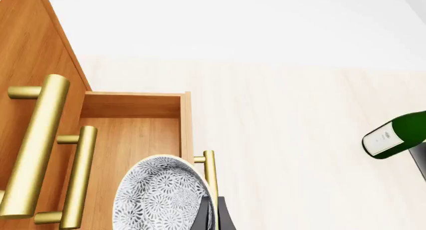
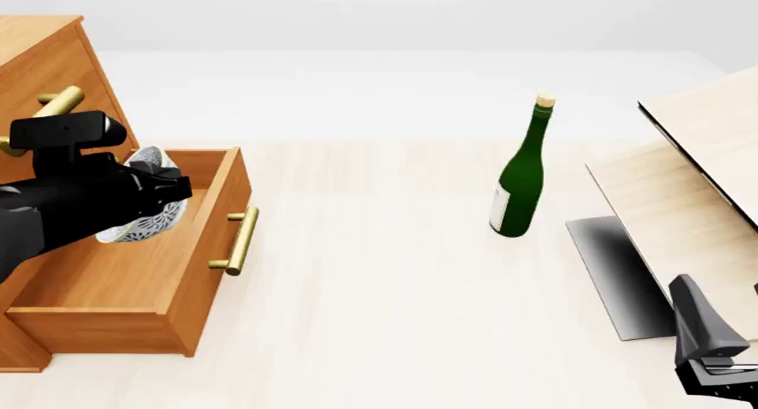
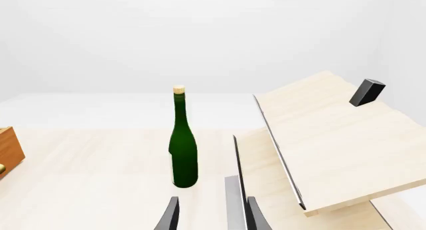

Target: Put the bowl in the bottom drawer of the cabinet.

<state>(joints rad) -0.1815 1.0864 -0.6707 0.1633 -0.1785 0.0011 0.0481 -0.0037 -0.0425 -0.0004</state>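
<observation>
The bowl (image 2: 140,221), small with a speckled white-grey pattern, hangs tilted over the open bottom drawer (image 2: 142,276) of the orange-brown cabinet (image 2: 48,63). My left gripper (image 2: 163,185) is shut on its rim. In the left wrist view the bowl (image 1: 159,195) fills the near field above the drawer's floor (image 1: 133,135), with a dark finger (image 1: 211,215) on its rim beside the drawer's brass handle (image 1: 210,172). My right gripper (image 2: 698,325) sits at the near right, open and holding nothing; its fingers (image 3: 171,215) point toward the bottle.
A tall green bottle (image 2: 521,174) stands mid-table, right of the drawer. Pale wood panels (image 2: 687,196) lean at the right over a grey plate (image 2: 616,276). Two upper brass handles (image 1: 37,145) stick out of the cabinet front above the drawer.
</observation>
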